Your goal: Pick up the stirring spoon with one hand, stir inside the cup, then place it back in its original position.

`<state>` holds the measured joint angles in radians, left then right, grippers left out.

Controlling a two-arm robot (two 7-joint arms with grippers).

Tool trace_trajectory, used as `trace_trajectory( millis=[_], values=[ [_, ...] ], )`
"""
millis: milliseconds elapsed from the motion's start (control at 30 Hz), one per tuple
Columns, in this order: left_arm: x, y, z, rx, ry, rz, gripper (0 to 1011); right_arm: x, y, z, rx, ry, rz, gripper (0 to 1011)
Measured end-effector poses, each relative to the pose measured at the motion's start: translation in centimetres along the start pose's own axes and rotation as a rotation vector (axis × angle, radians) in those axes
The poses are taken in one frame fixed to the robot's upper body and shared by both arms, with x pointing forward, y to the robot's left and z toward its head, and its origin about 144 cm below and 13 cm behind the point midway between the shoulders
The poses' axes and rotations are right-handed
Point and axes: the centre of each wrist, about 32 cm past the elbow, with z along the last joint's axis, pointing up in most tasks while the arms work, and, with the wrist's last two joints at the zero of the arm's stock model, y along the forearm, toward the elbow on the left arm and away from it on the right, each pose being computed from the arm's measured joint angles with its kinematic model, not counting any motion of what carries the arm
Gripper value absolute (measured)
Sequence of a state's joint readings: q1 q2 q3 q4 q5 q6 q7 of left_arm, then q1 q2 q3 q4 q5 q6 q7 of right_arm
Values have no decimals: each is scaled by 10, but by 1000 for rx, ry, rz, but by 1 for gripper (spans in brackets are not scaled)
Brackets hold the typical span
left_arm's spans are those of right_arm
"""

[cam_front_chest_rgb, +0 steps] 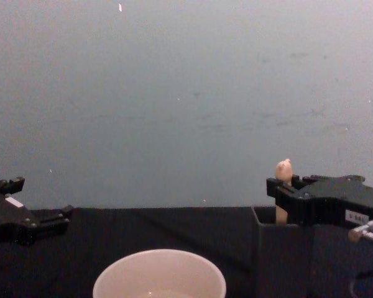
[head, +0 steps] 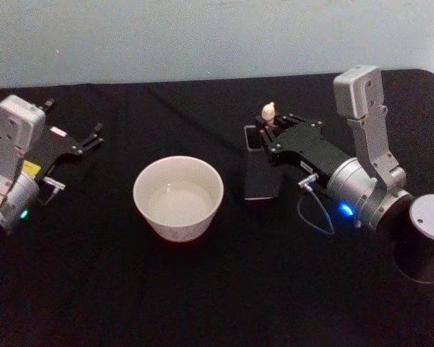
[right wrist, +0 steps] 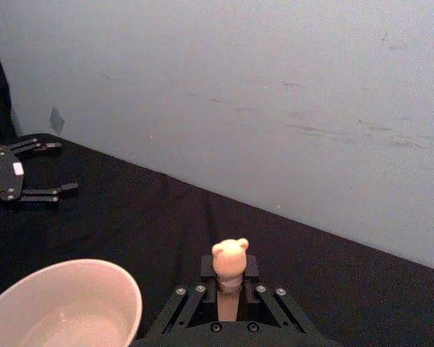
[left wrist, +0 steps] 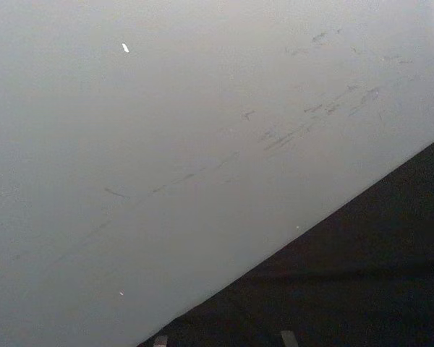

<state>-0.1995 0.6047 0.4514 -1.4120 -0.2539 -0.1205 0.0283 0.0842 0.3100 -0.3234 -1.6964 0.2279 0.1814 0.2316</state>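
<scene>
Spoon (head: 268, 112) stands upright in the holder (head: 260, 173) toward the desk's (head: 202, 289) back edge, right gripper (right wrist: 229, 278) jaws closed on its handle, likely about to release it there; left gripper (head: 87, 141) idles, jaws wide.

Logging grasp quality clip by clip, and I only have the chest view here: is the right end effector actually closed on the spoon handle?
Observer: It looks so. In the right wrist view the right end effector has a pad against each side of the stirring spoon, just under its bear-shaped tip.
Operator: Is the spoon out of its holder?
Observer: Not clearly. In the head view the handle stands at the far end of the dark holder, which sits apart from the cup, on the cup's right.
Operator: And the left arm?
Observer: The left end effector is open, parked well off to the cup's left.
</scene>
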Motion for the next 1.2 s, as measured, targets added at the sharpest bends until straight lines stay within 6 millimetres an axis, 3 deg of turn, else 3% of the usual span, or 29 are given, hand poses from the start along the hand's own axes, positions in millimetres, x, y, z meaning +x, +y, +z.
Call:
trace_trajectory(
  millis=[233, 833, 967, 1200],
  values=[
    [0, 0, 0, 0, 0, 0, 1001, 0, 0, 0, 2, 1, 0, 369],
    [0, 0, 0, 0, 0, 0, 1001, 0, 0, 1, 5, 2, 2, 941],
    [0, 0, 0, 0, 0, 0, 1001, 0, 0, 1, 5, 2, 2, 1002],
    [0, 0, 0, 0, 0, 0, 1001, 3, 0, 7, 39, 19, 4, 1003]
  ],
)
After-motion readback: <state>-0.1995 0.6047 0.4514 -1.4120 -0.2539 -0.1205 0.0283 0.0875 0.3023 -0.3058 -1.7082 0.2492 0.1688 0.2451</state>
